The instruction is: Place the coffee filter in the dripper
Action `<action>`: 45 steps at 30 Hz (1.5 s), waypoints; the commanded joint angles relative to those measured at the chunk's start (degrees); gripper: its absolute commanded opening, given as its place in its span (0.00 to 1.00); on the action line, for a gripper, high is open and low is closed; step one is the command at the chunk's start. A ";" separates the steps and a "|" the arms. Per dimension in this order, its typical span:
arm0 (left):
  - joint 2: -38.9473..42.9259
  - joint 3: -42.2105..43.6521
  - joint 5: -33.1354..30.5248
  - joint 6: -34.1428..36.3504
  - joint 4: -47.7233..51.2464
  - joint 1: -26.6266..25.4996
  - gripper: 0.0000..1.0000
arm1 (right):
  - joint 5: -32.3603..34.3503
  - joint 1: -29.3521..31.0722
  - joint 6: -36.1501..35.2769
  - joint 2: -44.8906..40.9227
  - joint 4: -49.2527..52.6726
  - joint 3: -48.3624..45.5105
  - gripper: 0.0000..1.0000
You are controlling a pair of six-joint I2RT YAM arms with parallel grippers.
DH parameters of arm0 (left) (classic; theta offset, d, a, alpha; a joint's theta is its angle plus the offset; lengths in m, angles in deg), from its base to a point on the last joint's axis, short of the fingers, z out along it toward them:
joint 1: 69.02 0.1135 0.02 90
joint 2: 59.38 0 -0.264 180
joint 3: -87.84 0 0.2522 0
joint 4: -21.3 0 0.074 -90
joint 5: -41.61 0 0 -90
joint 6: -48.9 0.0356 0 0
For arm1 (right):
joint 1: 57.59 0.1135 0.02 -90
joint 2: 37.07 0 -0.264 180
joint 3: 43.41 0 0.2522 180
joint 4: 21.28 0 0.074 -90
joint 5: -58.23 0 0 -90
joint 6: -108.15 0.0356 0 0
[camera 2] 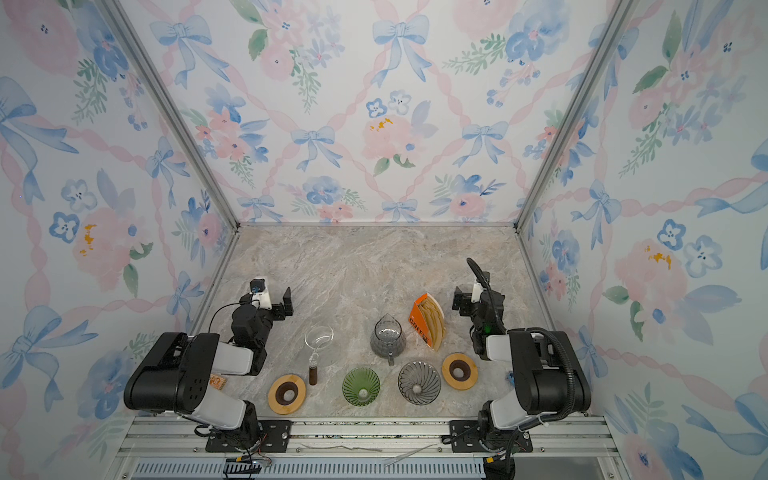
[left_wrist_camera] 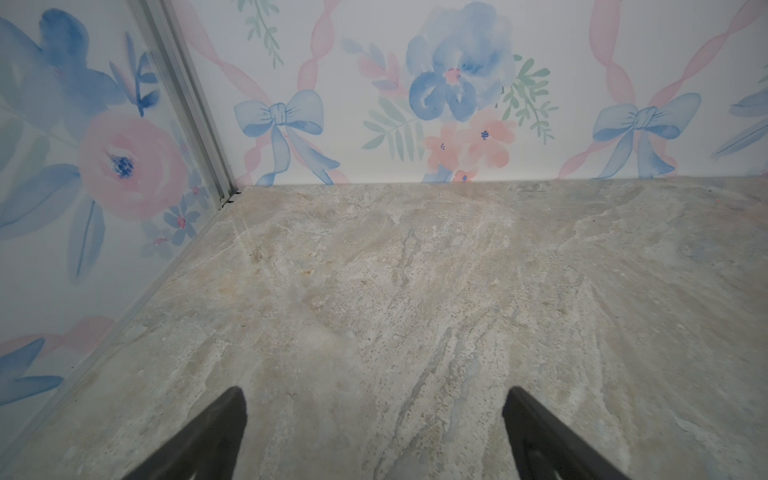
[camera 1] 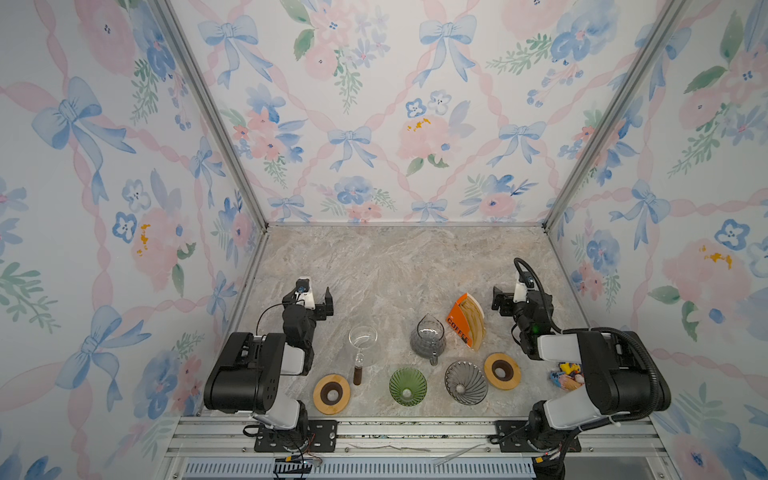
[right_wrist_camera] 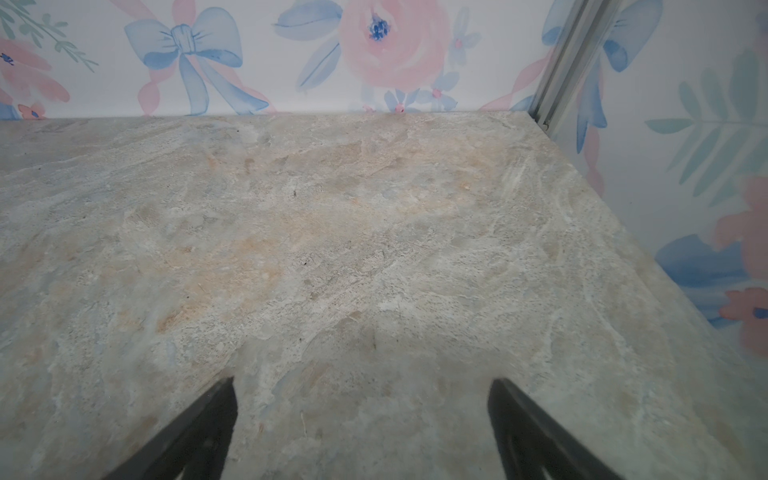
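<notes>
Found left arm (camera 1: 245,374) and right arm (camera 1: 602,365) folded low either side of the carafe (camera 1: 428,338), with left pincer (left_wrist_camera: 374,395) and right pincer (right_wrist_camera: 362,382) spread wide, empty, over bare table (camera 1: 395,270). Could barely make out fingertips in both top views. Spotted filters (camera 1: 473,318) upright in an orange pack (camera 1: 456,322) just right of the carafe, and green dripper (camera 1: 408,385) and grey dripper (camera 1: 465,382) just in front of it.

Glass carafe (camera 1: 428,338) on marble tabletop (camera 1: 374,270)

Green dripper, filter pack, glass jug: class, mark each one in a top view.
Green dripper (camera 1: 407,385), in a top view, ribbed inner wall.
Filter pack (camera 1: 457,318), in a top view, orange front face.
Glass jug (camera 1: 428,338), in a top view, round body.
</notes>
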 commanded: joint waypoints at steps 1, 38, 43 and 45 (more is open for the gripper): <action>5.68 -0.76 -5.79 3.36 5.05 -3.24 0.98 | 2.05 1.17 -0.27 -5.05 7.11 3.19 0.96; 28.47 -30.95 0.92 -29.03 93.53 -24.38 0.80 | 10.44 41.08 30.07 -32.84 63.68 18.70 0.96; 29.76 -33.02 1.35 -29.46 100.97 -24.87 0.71 | 11.68 43.22 30.31 -33.06 64.47 19.04 0.96; 30.03 -33.75 2.30 -29.40 103.46 -25.04 0.68 | 11.67 43.43 30.42 -33.30 64.39 18.92 0.96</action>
